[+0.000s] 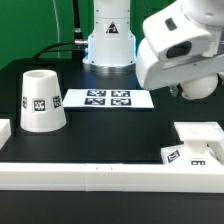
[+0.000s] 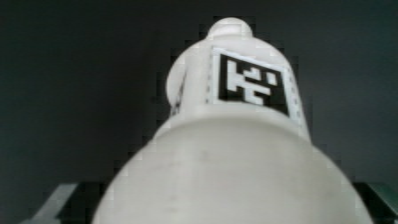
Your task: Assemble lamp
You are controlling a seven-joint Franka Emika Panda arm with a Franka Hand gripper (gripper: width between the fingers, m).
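Observation:
In the wrist view the white rounded bulb (image 2: pixel 222 130) fills the picture, with a black-and-white tag on its narrow end. It sits between the fingers of my gripper (image 2: pixel 217 212), which is shut on it; only dark finger edges (image 2: pixel 68 205) show at its sides. In the exterior view the gripper (image 1: pixel 193 90) hangs above the table at the right, and the bulb shows below the gripper. The tapered shade (image 1: pixel 42 100) stands mouth-down at the exterior view's left. The flat square base (image 1: pixel 200 138) lies at the right, below the gripper, apart from it.
The marker board (image 1: pixel 107 98) lies at the back middle in front of the robot's pedestal (image 1: pixel 108 45). A long white border rail (image 1: pixel 100 173) runs along the front edge. Another rail end (image 1: pixel 4 128) shows at the exterior view's left.

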